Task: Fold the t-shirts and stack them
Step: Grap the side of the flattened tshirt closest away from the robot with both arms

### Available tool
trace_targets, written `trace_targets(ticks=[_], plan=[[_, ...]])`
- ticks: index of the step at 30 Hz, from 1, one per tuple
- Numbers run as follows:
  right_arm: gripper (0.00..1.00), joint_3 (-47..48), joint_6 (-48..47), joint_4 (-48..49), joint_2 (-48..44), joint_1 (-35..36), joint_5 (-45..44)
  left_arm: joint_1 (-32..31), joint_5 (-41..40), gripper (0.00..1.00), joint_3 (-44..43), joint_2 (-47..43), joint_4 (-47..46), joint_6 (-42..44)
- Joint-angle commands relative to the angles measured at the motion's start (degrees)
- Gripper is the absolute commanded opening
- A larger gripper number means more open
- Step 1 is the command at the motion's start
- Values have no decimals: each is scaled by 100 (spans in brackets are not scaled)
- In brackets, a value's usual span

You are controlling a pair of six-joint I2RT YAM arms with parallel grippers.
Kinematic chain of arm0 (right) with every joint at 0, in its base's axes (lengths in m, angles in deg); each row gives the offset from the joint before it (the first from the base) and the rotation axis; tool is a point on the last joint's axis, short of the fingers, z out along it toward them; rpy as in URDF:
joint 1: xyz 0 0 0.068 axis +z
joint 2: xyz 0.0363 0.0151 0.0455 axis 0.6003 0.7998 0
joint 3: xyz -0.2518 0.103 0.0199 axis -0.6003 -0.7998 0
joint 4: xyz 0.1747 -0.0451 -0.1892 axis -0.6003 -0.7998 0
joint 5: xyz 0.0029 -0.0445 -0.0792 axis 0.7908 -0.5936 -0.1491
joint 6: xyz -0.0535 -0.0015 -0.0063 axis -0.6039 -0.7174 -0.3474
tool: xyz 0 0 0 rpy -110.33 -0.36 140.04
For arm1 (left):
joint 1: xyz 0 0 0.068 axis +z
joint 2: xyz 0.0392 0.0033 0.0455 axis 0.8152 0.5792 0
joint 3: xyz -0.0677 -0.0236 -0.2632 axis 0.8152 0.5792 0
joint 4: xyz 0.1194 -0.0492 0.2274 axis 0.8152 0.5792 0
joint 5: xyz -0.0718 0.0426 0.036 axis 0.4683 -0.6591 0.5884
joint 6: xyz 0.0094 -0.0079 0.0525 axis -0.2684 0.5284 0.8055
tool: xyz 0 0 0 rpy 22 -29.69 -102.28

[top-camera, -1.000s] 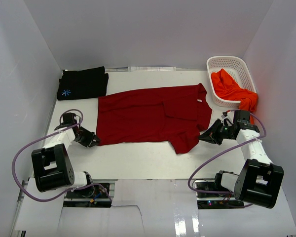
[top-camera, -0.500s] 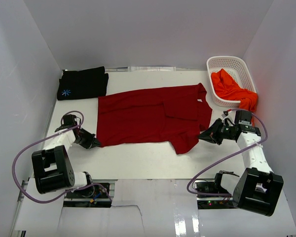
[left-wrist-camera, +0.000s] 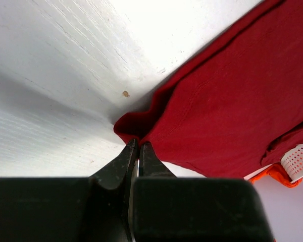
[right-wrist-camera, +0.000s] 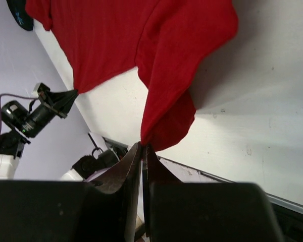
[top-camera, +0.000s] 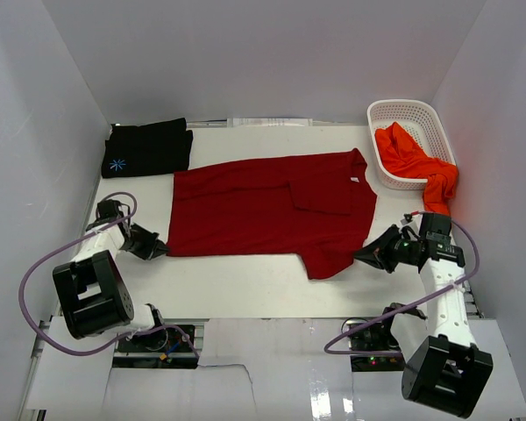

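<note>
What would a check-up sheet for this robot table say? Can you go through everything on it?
surface: white table, smooth and brightly lit.
job's things: dark red t-shirt spread mid-table, a flap folded over on its right half; black t-shirt folded at the far left corner; orange-red t-shirt hanging over the basket's rim.
clutter: white basket at the far right; nothing else seen.
grippers: left gripper shut on the dark red t-shirt's near left corner; right gripper shut on its near right edge, cloth lifted.
cables: purple cable loops by each arm, off the shirts.
surroundings: white walls on three sides.
</note>
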Motion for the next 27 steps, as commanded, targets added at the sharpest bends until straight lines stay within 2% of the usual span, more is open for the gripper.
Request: trace_targets(ticks=[1,5,11,18,27], plan=[[8,204,508,105,-281,-72,-549,119,131,0,-198,12,-80,133],[8,828,825,149,-536,-72,-1200,207,262,0,-251,82,-89,98],[8,1444,993,342,-502,-72,-1396,225,324,0,-479,30,-98,28],[8,1313,1186,1194,-151,-72,-1071,233,473,0,-953,178,-81,-86],[8,1497,975,1634,455,-64,-1212,225,394,0,-1727,398,7,-183]])
